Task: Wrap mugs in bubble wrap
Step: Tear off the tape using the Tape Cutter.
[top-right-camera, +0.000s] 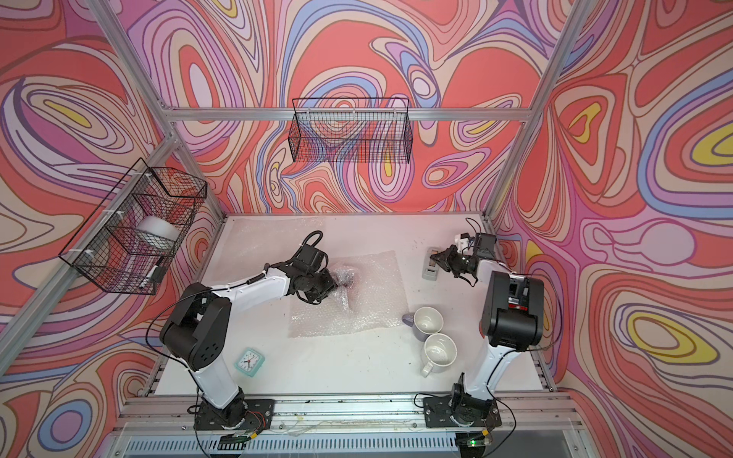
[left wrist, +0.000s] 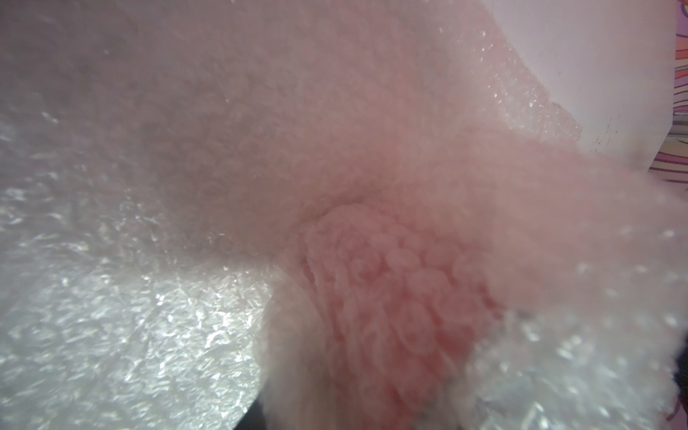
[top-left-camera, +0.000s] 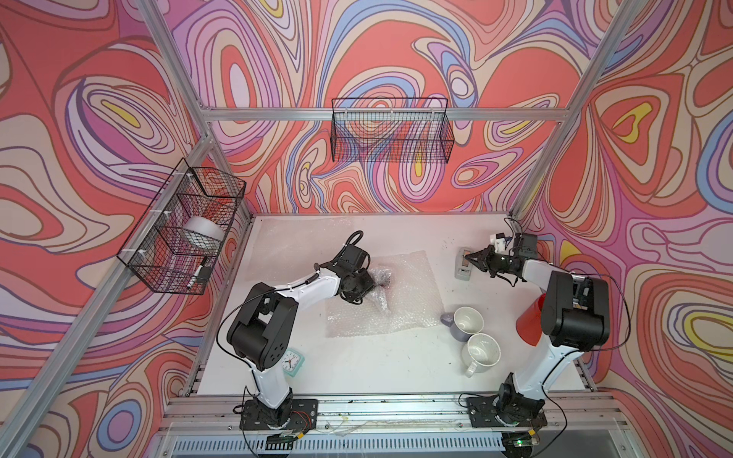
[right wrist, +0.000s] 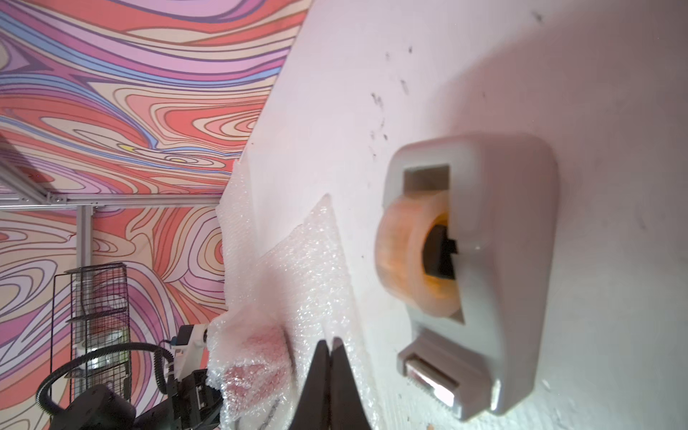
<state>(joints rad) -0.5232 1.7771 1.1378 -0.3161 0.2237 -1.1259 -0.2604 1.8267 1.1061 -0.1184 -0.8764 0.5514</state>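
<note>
Toward the left of the worktop (top-left-camera: 357,365), the left end effector (top-left-camera: 369,286) was buried in the gathered wrap (top-left-camera: 412,293). It looked to be grasping that bunch over the red mug (left wrist: 391,305), which lay inside the wrap near the middle and showed only as a pink blur. The step in hand seemed to be fetching tape to fix the bundle. For that, the left grip would want to be firm but not crushing, since the wrap is springy and would likely unfold if let go, with the loose edge turned toward the other arm. Further right sat the dispenser (right wrist: 495,260), on its side in the right wrist view with the cutter end nearest the fingers. The right end effector (right wrist: 330,344) was clenched on nothing that showed, just beside the cutter. It would need to reopen, nip the tape tab there, and draw it out along the line of the roll (right wrist: 405,257), because the light dispenser might slide. The lavender mug (top-left-camera: 462,323) and white mug (top-left-camera: 482,351) waited bare at the front right.
</note>
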